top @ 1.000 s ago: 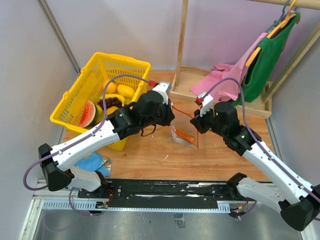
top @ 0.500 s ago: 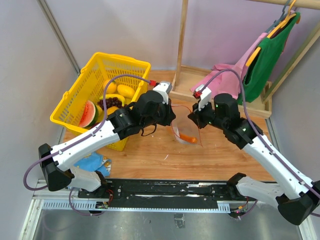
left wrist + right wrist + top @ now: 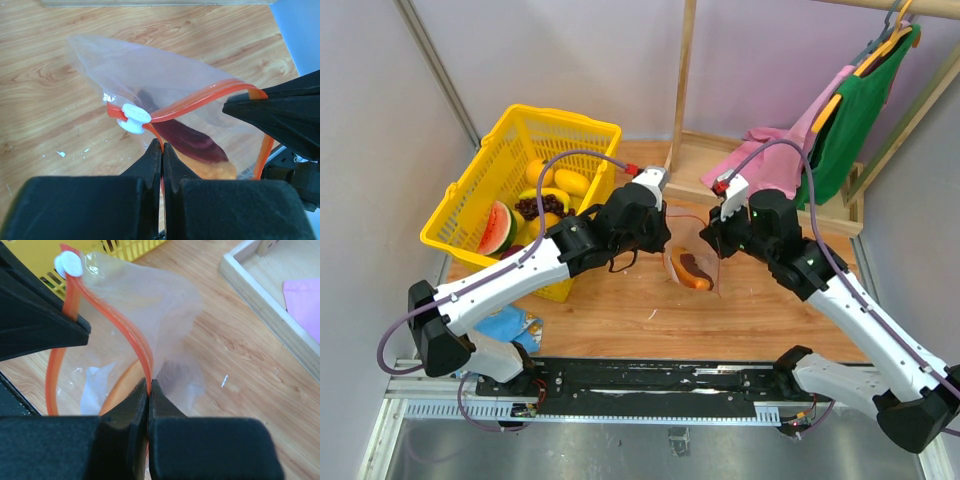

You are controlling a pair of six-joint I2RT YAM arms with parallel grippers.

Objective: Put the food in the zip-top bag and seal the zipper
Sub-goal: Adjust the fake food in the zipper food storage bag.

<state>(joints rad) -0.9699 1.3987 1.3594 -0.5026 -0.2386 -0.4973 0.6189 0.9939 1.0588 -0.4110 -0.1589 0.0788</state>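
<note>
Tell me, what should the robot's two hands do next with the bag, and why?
Probably ease the grippers apart. The left gripper and right gripper each pinch the red zipper, yet the zip-top bag gapes open over a dark red piece. Pulling the strip straight should close it up for the white slider.

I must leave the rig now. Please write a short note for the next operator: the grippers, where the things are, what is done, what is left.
Left gripper: shut on the zipper, right beside the white slider.
Right gripper: shut on the zipper at the opposite end.
Bag: held between both grippers, mouth open.
Done: a dark red piece and an orange piece are in the bag.
Left: watermelon, banana and yellow fruits lie in the yellow basket; leave them there and seal the bag.
</note>
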